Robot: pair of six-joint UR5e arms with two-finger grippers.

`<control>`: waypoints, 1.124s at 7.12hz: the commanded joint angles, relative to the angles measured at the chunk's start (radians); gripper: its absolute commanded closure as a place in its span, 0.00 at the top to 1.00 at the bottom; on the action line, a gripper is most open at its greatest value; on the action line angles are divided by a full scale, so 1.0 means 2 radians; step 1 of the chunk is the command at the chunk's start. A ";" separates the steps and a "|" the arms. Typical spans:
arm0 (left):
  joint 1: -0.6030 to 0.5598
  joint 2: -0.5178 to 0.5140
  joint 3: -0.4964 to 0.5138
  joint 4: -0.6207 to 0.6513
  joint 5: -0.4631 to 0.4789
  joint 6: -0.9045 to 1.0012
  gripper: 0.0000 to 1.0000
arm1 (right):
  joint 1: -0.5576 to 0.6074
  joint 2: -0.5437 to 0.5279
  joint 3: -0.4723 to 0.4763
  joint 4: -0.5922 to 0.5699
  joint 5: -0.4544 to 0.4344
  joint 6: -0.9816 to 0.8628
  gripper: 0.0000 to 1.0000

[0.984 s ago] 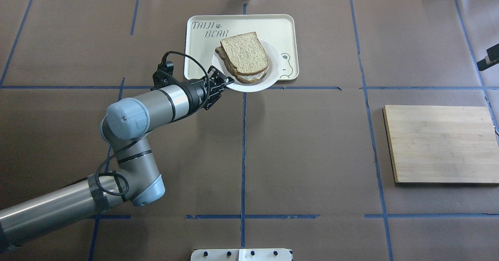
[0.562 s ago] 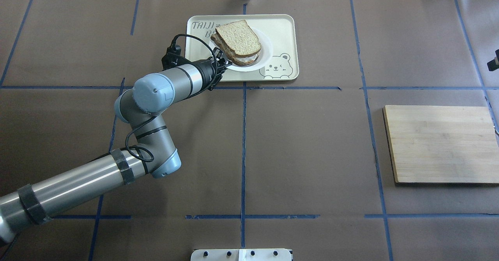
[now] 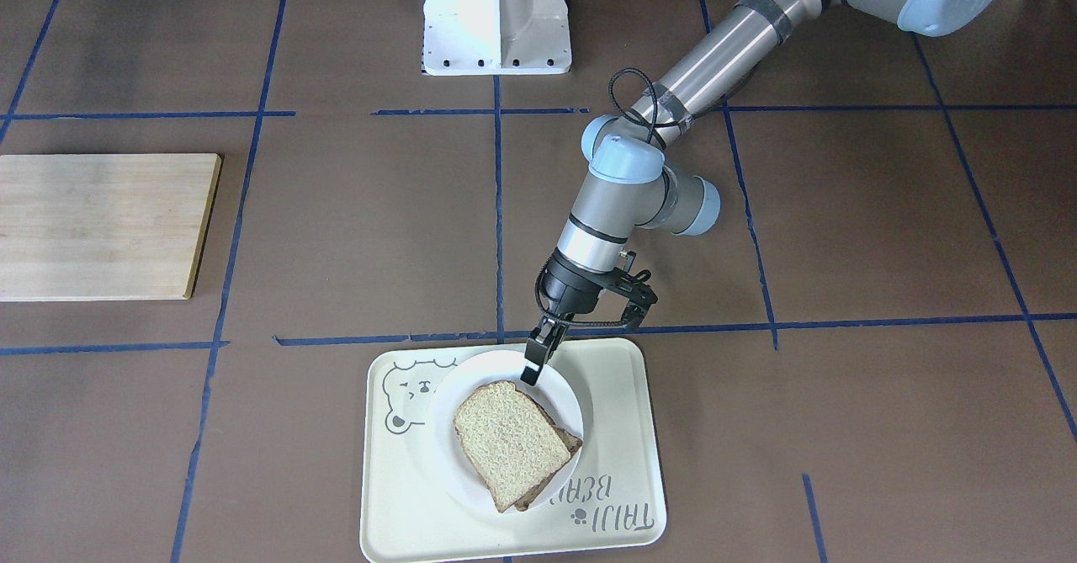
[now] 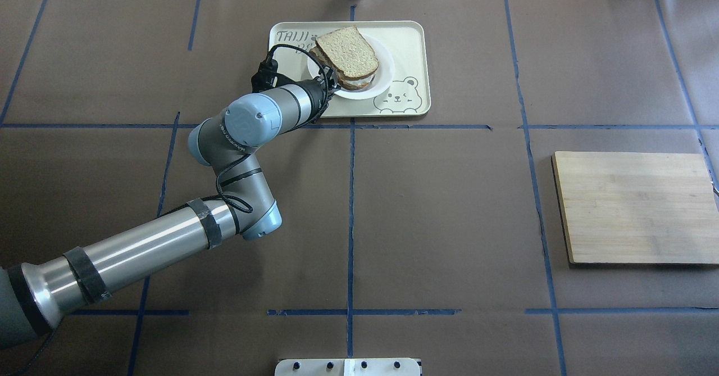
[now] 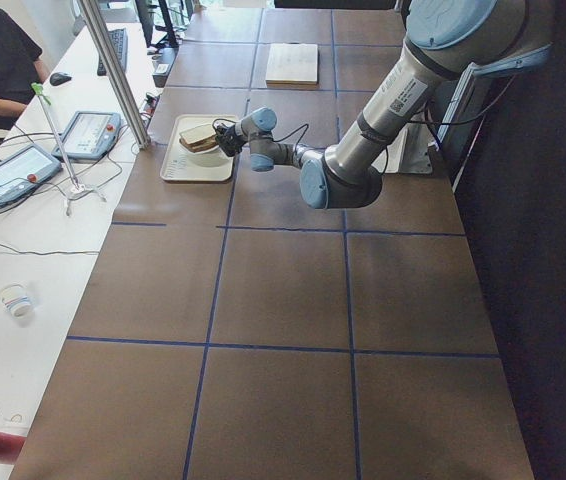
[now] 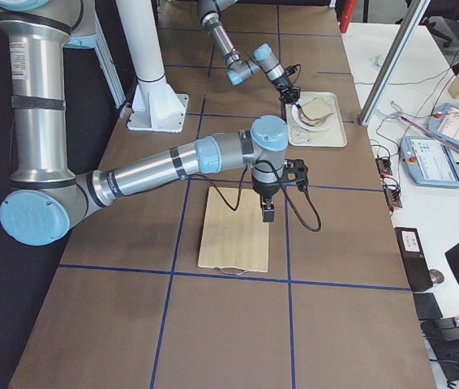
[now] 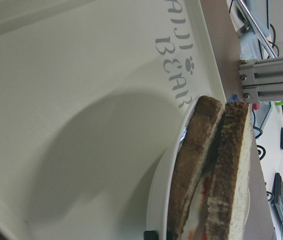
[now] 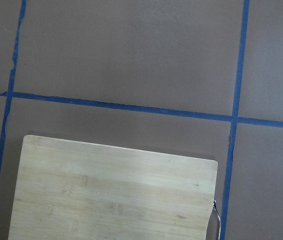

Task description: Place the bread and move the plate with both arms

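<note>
At the far middle of the brown-covered desk (image 4: 449,224), a rectangular cream tray (image 4: 405,44) with a bear drawing carries a small round white plate (image 3: 565,407). On the plate lies a slice of tan wholemeal bread (image 3: 505,441) with a brown crust. It is stacked on a second, similar slice (image 3: 572,443) whose corner shows from beneath. In the left wrist view a white and red filling shows between the two crusts.

The black two-finger left end effector (image 3: 532,368) reaches in from the robot's side. It is closed narrowly on the plate's rim at the edge nearest the robot. The bread lies just beyond the fingertips, farther from the robot, with one crust corner right beside them. Whether they touch the crust cannot be told. A wide shadow spreads on the tray beside the plate in the wrist view, and whether the plate rests flat on the tray or is held just above it cannot be told.

Well apart, toward the robot's right, the right end effector (image 6: 268,215) points down over a pale rectangular wooden board (image 4: 635,207). Only the side view shows it, so how wide its fingers stand cannot be told.
</note>
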 commanded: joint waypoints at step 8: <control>-0.184 0.181 -0.290 0.275 -0.286 0.295 1.00 | 0.019 -0.013 -0.024 0.000 0.021 -0.005 1.00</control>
